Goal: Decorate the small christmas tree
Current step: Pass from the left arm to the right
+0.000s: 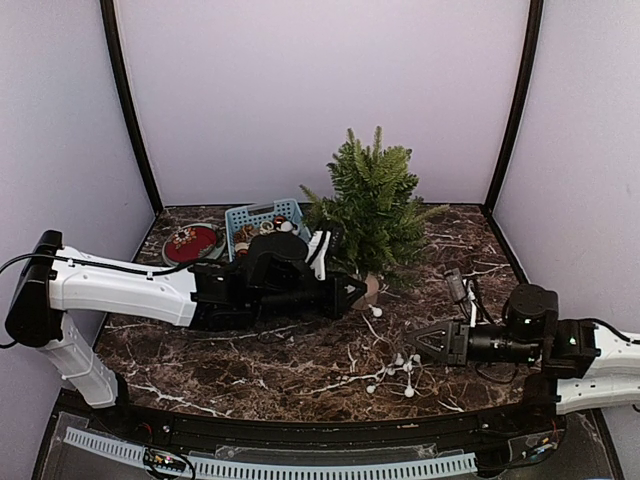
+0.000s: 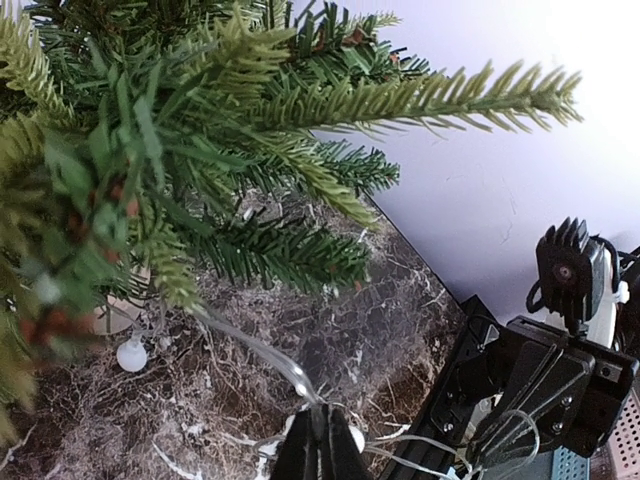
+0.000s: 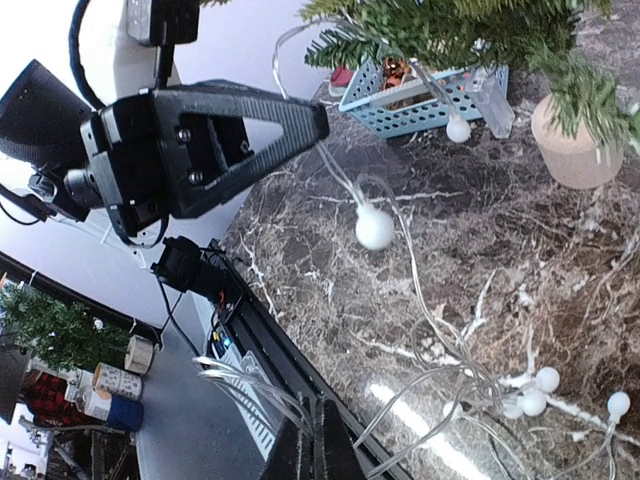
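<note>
Small christmas tree (image 1: 372, 205) stands upright on its pale wooden base (image 1: 373, 291) near the middle of the table. Just to its left, against the rear edge, sits a blue basket (image 1: 262, 215) of ornaments, and a round red dish (image 1: 192, 243) lies toward the rear left corner. The left gripper (image 1: 358, 291) reaches in low from the left, its tip just beside the wooden base. Its jaws are together, pinching the clear wire of the string of lights (image 1: 398, 368), which runs up from the tips into the lower branches. The rest of the string lies in loose loops of white bulbs toward the front right of the table. The right gripper (image 1: 412, 340) hangs just above those loops with its jaws together. Wires pass close by its tips, but I cannot tell whether it pinches one.
</note>
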Robot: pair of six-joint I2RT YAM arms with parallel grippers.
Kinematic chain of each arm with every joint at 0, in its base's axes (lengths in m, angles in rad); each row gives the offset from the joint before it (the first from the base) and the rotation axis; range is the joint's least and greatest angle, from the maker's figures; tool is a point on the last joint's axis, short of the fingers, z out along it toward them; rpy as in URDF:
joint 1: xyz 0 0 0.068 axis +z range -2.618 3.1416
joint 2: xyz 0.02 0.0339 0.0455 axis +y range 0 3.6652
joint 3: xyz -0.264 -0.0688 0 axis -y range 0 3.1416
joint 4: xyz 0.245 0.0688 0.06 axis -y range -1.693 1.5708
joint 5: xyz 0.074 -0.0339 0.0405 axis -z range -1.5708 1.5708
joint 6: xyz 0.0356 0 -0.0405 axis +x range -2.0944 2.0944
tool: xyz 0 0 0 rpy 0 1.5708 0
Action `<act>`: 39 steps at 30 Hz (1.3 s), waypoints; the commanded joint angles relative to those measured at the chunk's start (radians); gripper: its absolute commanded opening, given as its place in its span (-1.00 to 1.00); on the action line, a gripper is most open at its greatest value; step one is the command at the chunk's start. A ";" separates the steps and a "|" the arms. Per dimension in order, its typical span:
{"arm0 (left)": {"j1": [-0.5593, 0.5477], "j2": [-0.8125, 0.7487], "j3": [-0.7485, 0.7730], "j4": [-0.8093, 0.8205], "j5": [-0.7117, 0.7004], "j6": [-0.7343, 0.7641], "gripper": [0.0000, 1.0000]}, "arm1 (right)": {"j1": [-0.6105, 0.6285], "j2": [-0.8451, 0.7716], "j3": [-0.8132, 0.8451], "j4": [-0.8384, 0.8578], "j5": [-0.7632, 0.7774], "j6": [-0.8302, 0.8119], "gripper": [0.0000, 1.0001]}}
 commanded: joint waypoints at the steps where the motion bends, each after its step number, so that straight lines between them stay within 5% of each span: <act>1: 0.010 -0.053 -0.020 0.006 -0.021 -0.019 -1.00 | 0.018 -0.083 0.026 -0.137 0.033 0.074 -1.00; 9: 0.012 -0.089 -0.038 0.017 0.011 0.030 -1.00 | 0.017 -0.094 0.059 -0.380 0.370 0.259 -1.00; 22: 0.042 -0.151 -0.090 -0.083 0.058 0.046 -1.00 | -0.020 0.335 0.170 -0.570 0.472 0.393 -1.00; 26: 0.046 -0.169 -0.109 -0.077 0.066 0.038 -1.00 | -0.017 0.293 0.187 -0.533 0.419 0.313 0.20; 28: 0.047 -0.174 -0.110 -0.074 0.081 0.038 -1.00 | -0.015 0.236 0.178 -0.480 0.375 0.266 0.53; 32: 0.049 -0.180 -0.113 -0.074 0.100 0.037 -1.00 | -0.012 0.125 0.170 -0.449 0.349 0.213 0.74; 39: 0.050 -0.186 -0.113 -0.066 0.110 0.035 -1.00 | 0.017 0.108 0.095 -0.108 0.139 0.019 0.71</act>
